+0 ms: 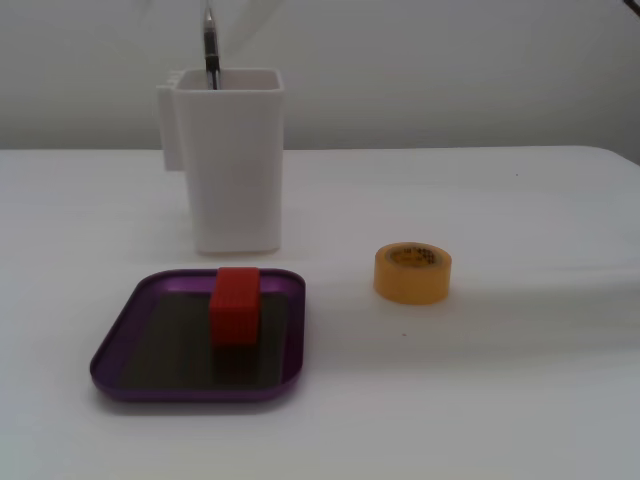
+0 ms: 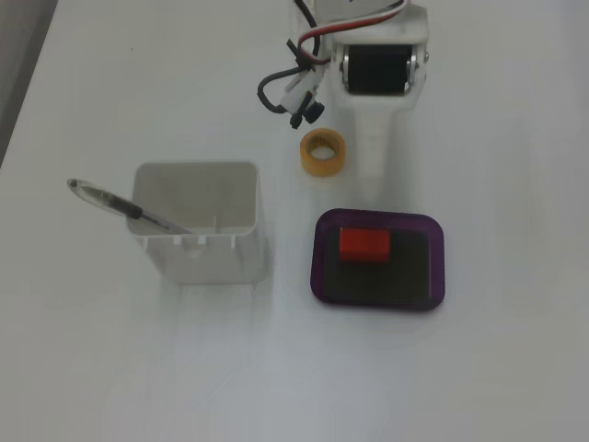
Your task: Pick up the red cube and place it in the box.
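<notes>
The red cube point(image 1: 236, 305) lies inside the box point(image 1: 118, 338), a shallow purple tray, near its far middle. In the top-down fixed view the cube point(image 2: 363, 245) sits in the upper left part of the box point(image 2: 440, 267). My gripper point(image 2: 372, 184) shows only in that view. It is white and points down the picture, and its tip is just above the tray's upper rim, clear of the cube. Its fingers look closed together as one tapered shape with nothing between them.
A tall white square container point(image 1: 232, 160) with a pen point(image 1: 211, 45) in it stands behind the tray; it also shows in the top-down fixed view point(image 2: 198, 221). A yellow tape roll point(image 1: 413, 272) lies right of the tray, next to the gripper from above point(image 2: 324, 153).
</notes>
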You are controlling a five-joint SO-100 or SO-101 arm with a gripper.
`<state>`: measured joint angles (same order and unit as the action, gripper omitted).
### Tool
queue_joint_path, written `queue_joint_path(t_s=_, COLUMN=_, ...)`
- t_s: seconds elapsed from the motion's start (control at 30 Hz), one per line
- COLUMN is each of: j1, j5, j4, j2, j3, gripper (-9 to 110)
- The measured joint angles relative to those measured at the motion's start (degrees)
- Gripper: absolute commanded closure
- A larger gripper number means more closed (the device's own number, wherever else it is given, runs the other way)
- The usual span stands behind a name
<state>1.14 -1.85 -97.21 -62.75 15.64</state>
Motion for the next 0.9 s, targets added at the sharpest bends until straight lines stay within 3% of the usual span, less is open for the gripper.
queue_joint_path(t_s=0.2, j1=0.9, j5=0.0, j4=-0.1, j2=-11.9, j3=12.4, gripper=84)
queue_joint_path(t_s=0.5, j1=0.4, j5=-0.1, j4=1.1, j2=-38.6, j3=45.7, gripper=85)
queue_joint_path(t_s=0.9, j1=-0.3, j5=-0.1, j4=26.4, j2=-75.7, j3=101.7, gripper=84)
